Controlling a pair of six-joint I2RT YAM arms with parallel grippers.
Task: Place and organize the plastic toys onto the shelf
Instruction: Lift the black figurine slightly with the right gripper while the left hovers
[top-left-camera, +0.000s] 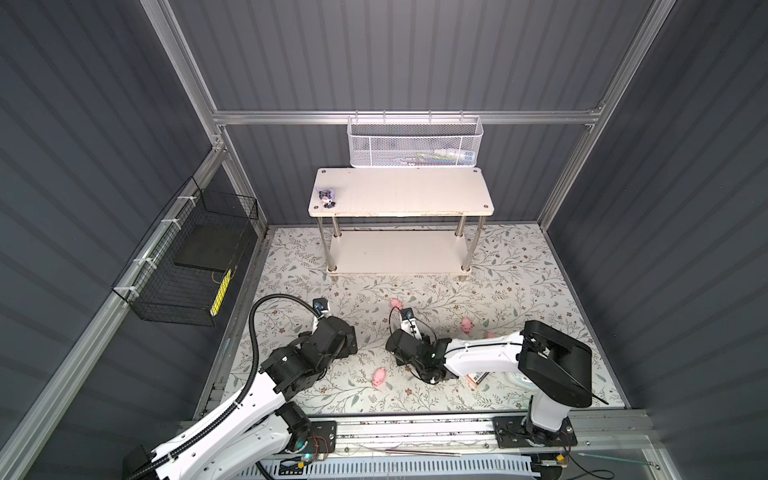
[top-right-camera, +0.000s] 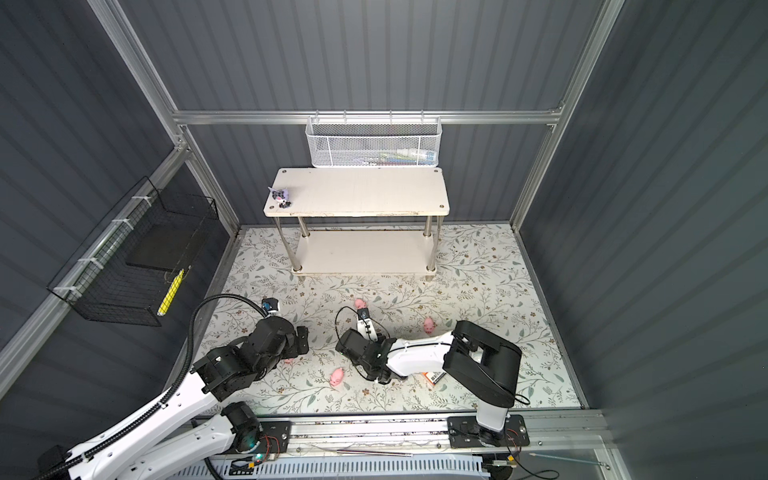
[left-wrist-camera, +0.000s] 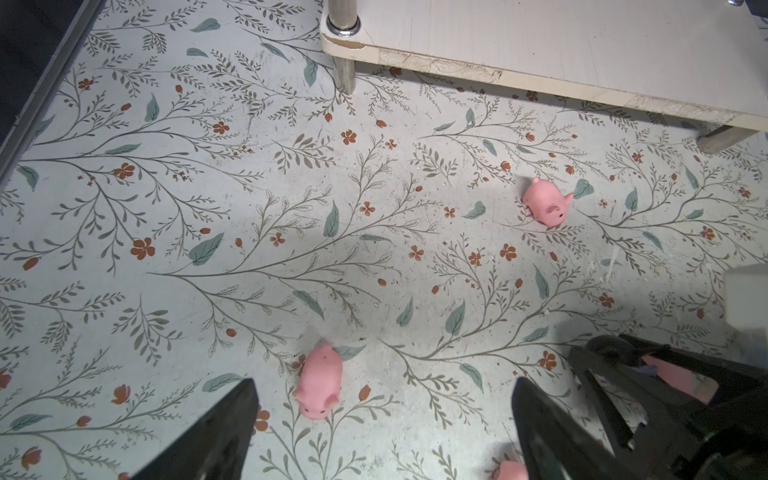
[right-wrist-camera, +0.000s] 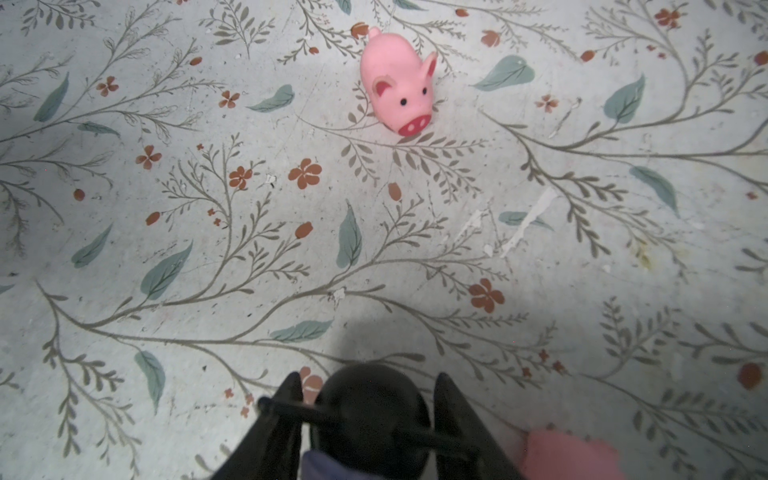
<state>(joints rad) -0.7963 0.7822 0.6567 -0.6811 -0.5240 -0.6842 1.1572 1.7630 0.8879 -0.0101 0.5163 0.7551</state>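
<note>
My right gripper (right-wrist-camera: 369, 376) is shut on a black-headed cartoon figurine (right-wrist-camera: 370, 415) low over the floral floor. A pink pig (right-wrist-camera: 399, 83) stands ahead of it, and a blurred pig (right-wrist-camera: 569, 453) lies beside one finger. My left gripper (left-wrist-camera: 384, 380) hangs open above the floor, with a pig (left-wrist-camera: 319, 384) lying between its fingers, nearer one of them. Another pig (left-wrist-camera: 544, 201) lies closer to the shelf (left-wrist-camera: 540, 41). In both top views the white two-tier shelf (top-left-camera: 407, 191) (top-right-camera: 361, 191) carries one figurine (top-left-camera: 327, 197) (top-right-camera: 280, 196) at the left end of its top board. More pigs (top-left-camera: 379, 377) (top-left-camera: 467, 325) are scattered on the floor.
A white mesh basket (top-left-camera: 413, 143) hangs on the back wall above the shelf. A black wire basket (top-left-camera: 187, 257) hangs on the left wall. A marker pack (top-left-camera: 478, 377) lies partly under my right arm. Both arms crowd the front middle of the floor.
</note>
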